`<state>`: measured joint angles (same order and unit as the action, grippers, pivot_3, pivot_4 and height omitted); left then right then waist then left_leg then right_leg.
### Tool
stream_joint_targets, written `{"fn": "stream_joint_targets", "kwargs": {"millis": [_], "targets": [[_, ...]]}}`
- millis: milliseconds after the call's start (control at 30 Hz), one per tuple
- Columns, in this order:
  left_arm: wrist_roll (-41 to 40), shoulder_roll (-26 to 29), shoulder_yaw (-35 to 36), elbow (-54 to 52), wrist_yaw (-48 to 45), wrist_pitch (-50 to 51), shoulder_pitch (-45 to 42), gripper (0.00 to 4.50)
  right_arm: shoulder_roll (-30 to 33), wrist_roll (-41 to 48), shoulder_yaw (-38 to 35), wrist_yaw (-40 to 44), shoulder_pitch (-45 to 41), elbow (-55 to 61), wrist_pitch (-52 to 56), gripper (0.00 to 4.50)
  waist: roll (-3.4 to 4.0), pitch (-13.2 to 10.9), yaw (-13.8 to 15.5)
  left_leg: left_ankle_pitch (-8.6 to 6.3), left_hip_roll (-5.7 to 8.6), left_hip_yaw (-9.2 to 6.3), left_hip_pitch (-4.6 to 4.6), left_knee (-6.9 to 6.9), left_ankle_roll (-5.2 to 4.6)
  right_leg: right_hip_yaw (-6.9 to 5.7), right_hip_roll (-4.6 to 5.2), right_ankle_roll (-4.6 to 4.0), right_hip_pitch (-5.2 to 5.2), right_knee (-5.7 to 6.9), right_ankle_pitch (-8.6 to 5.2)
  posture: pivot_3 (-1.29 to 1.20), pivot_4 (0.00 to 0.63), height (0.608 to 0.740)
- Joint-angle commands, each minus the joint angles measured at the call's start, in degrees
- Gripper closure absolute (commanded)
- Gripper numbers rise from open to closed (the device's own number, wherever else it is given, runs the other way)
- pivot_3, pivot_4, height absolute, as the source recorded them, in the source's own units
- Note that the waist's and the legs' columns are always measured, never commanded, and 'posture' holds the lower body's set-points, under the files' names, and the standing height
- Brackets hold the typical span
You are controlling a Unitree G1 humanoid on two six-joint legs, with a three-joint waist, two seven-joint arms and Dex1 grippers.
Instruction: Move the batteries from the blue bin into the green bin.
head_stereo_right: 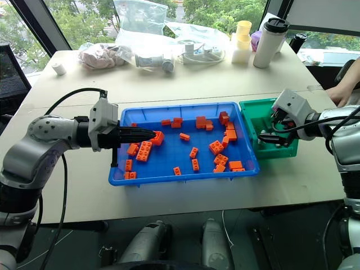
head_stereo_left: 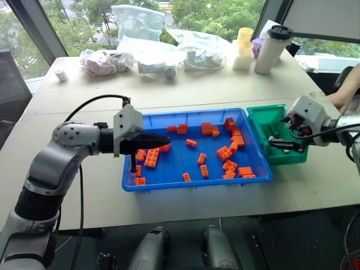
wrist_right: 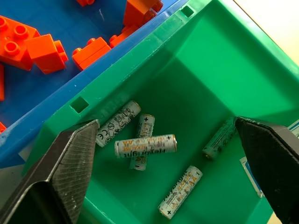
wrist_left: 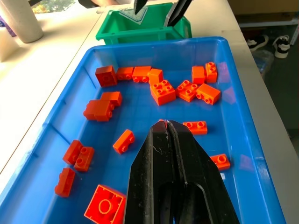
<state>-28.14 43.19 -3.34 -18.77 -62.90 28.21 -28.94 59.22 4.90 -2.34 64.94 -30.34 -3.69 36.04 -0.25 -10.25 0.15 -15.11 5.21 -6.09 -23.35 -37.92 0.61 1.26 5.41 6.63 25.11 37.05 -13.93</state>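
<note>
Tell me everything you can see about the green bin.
The green bin is a small, deep, teal-green plastic box with slots in its rim. It sits upright on the table against the blue bin's right end. Five silvery batteries lie loose on its floor, one across another. The right hand hovers open above it.

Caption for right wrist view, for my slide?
Open right gripper above five batteries lying in the green bin.
</note>
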Motion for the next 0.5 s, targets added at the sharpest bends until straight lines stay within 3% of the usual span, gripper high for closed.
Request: {"fn": "stream_joint_targets", "kwargs": {"millis": [33,500], "targets": [[-0.7,0.2,1.0,-0.4,-0.5,-0.4,-0.9,4.5,1.4,1.5,-3.3,-1.8,-1.3,4.1,0.3,0.03,0.0,0.0,0.0,0.0,0.0,0.0,0.0,0.0,0.0,0.0,0.0,0.0,0.0,0.0,0.0,0.0,0.15,0.74],[-2.7,3.3,4.5,-0.7,-1.4,1.3,-0.3,4.5,6.4,18.1,-11.6,2.4,1.1,24.6,10.4,0.03,0.0,0.0,0.4,-0.01,0.0,-0.03,-0.01,-0.01,-0.02,-0.03,0.03,0.0,-0.05,-0.05,0.0,0.0,0.15,0.74]]}}
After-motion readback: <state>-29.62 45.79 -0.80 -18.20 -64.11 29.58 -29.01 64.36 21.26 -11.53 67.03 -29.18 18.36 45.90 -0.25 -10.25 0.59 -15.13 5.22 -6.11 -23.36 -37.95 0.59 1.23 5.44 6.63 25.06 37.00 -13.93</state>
